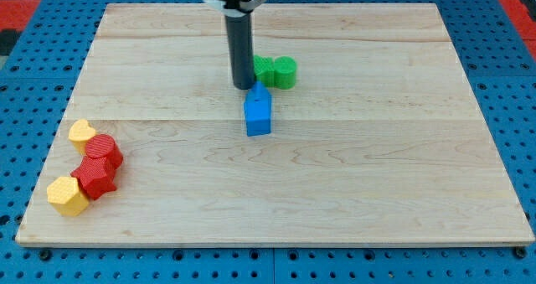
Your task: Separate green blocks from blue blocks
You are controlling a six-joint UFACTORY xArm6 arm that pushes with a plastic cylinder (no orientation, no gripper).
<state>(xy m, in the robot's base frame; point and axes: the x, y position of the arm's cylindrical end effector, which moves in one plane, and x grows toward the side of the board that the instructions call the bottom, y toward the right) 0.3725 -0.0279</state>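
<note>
My tip [244, 86] is at the end of a dark rod near the view's top centre. It stands just left of the green blocks [276, 71], which lie close together and look like one round block and one partly hidden behind the rod. Two blue blocks [258, 113], a cube and a pointed one touching behind it, lie just below and to the right of my tip, almost touching the green blocks at their top. My tip is next to the pointed blue block's top left edge.
The wooden board [335, 175] lies on a blue pegboard. At the view's left lie a yellow heart block [81, 131], two red blocks [100, 165] and a yellow block [67, 195], clustered near the board's edge.
</note>
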